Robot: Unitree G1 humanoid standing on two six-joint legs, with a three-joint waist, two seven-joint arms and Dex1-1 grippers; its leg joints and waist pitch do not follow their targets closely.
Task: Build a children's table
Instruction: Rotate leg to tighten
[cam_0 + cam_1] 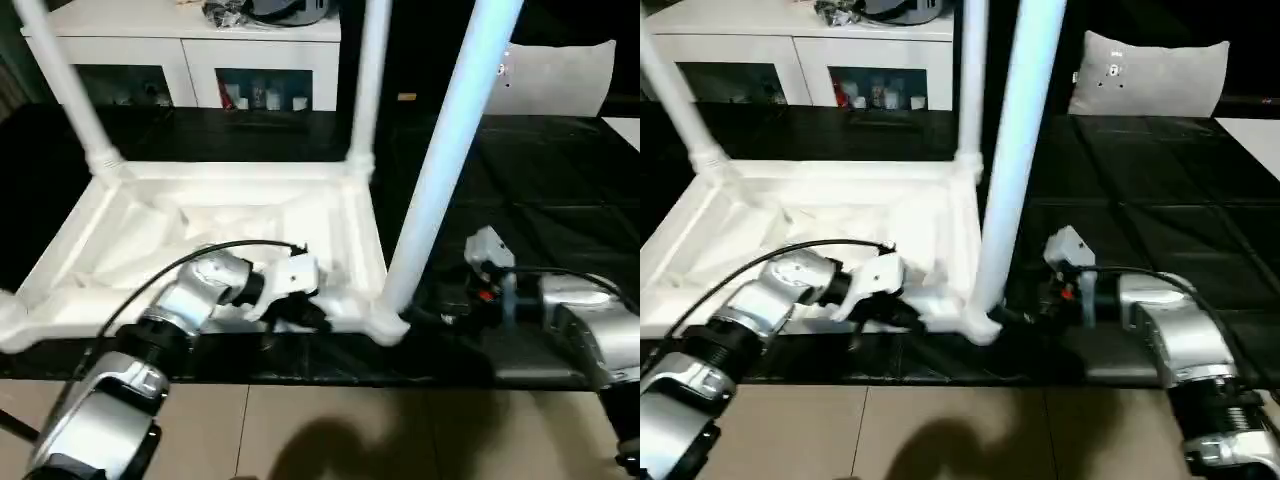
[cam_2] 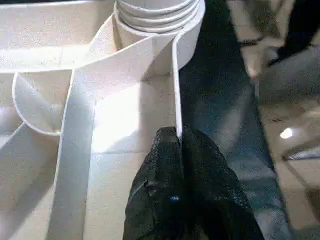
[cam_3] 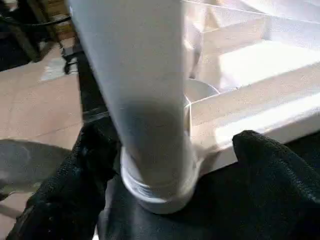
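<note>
The upturned tabletop [image 1: 200, 240] is laid on the black desk [image 1: 540, 180]. Its near rim is pinched by the left gripper [image 2: 178, 145]. The near-right leg [image 3: 145, 100] is flanked by the right gripper's [image 3: 172, 165] spread fingers [image 3: 75, 185].

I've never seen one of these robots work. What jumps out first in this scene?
An upside-down white tabletop lies on a black surface with white legs poking upward from its corners. The nearest leg leans at the near right corner, with the right gripper open around its base. The left gripper pinches the tabletop's thin near edge beside that corner socket.
</note>
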